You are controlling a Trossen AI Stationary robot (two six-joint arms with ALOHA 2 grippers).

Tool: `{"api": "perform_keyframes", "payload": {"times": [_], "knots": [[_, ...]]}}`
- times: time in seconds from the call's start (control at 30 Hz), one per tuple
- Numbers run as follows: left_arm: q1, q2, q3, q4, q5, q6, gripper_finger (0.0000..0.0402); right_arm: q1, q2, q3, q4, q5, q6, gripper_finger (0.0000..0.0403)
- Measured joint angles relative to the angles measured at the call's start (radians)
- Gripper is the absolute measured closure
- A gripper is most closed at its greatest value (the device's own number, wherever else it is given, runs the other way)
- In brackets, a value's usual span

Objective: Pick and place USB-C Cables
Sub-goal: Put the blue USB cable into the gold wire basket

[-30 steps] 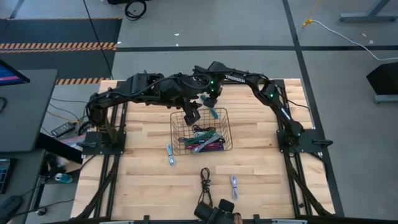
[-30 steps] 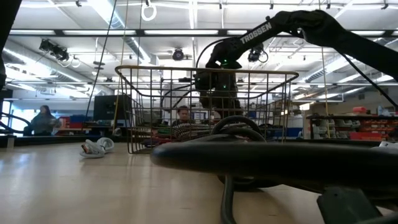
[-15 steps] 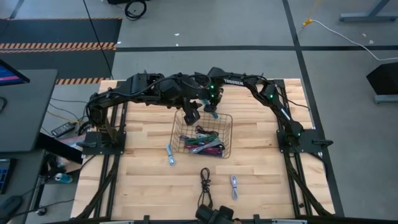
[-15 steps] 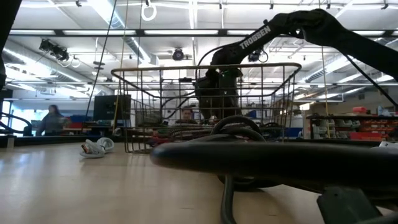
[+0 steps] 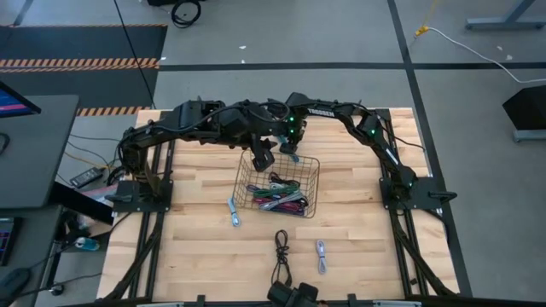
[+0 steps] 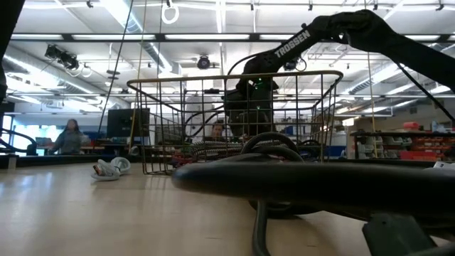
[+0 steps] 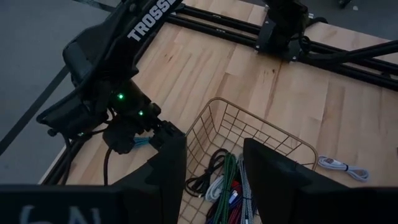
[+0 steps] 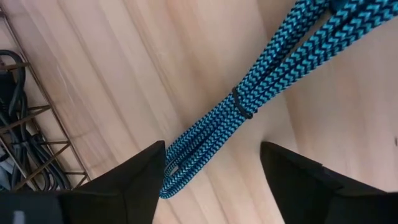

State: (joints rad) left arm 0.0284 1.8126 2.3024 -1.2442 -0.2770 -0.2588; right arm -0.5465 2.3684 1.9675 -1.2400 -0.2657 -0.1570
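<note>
A dark wire-mesh basket stands mid-table with several coiled USB-C cables lying in it. A teal braided cable lies on the wood just past the basket's far rim. My right gripper is open, pointing down, with one finger on each side of that cable and not touching it. My left gripper is open over the basket's far-left corner. One finger is high above the rim and the other is above the inside. My left gripper has one finger in front of the basket's far-left rim. That finger does not touch the wire.
Loose on the near half of the table lie a pale blue-grey cable, a black cable and another pale one. People show in the room behind the table. Arm mounts sit at both side edges.
The basket has slid a little toward the table's near and right edges and turned slightly about. Its far rim now slants instead of running straight across. Both grippers stay at the basket's far side, and the teal cable lies where it did.
</note>
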Motion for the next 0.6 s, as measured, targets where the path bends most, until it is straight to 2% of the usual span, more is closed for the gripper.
{"api": "perform_keyframes", "payload": {"times": [0.1, 0.17, 0.43, 0.5, 0.6], "knots": [[0.0, 0.0, 0.0, 0.0, 0.0, 0.0, 0.0237, 0.0, 0.0, 0.0, 0.005, 0.001, 0.001, 0.016], [0.0, 0.0, 0.0, 0.0, 0.0, 0.0, 0.0237, 0.0, 0.0, 0.0, 0.01, 0.002, 0.001, 0.0193], [0.0, 0.0, 0.0, 0.0, 0.0, 0.0, 0.0237, 0.002, 0.003, 0.0, 0.042, -0.015, 0.023, 0.0373], [0.0, 0.0, 0.0, 0.0, 0.0, 0.0, 0.0237, 0.002, 0.003, 0.0, 0.046, -0.016, 0.023, 0.0388], [0.0, 0.0, 0.0, 0.0, 0.0, 0.0, 0.0237, 0.002, 0.003, 0.0, 0.05, -0.015, 0.019, 0.0387]]}}
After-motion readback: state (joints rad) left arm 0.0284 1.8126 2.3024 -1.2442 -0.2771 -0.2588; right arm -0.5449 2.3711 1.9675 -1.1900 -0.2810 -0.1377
